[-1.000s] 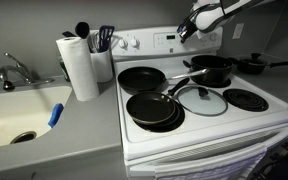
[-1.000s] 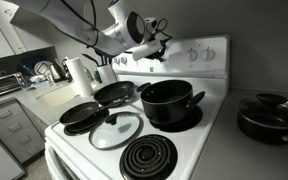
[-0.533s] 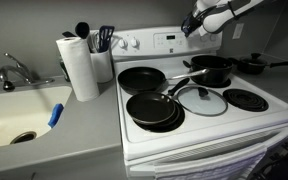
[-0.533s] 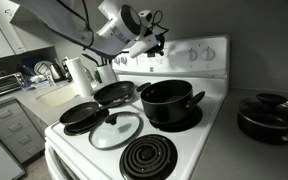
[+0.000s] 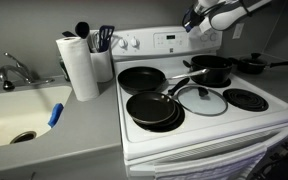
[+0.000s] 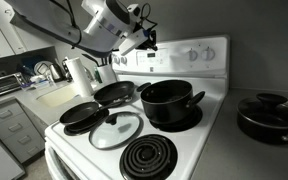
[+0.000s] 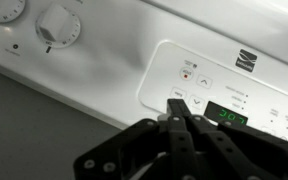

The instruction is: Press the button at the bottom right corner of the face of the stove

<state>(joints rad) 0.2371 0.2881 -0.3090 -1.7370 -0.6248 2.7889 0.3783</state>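
The white stove (image 5: 199,125) with black coil burners shows in both exterior views (image 6: 199,150). Its upright white control panel (image 5: 169,42) has round knobs (image 7: 58,26) at the ends and a dark display with green digits (image 7: 227,115) in the middle. My gripper (image 7: 181,108) is shut, fingertips together, just in front of the button pad (image 7: 180,95) left of the display. In the exterior views the gripper (image 5: 194,20) hovers above and in front of the panel (image 6: 144,40). Whether the tips touch the panel cannot be told.
On the cooktop are two black frying pans (image 5: 152,108), a glass lid (image 5: 202,100) and a black pot (image 6: 169,100). Another pot (image 6: 269,115) stands on the counter beside the stove. A paper towel roll (image 5: 79,65), utensil holder (image 5: 102,55) and sink (image 5: 19,115) lie beside the stove.
The gripper has risen and drawn back from the control panel over the last second; nothing on the stove has moved.
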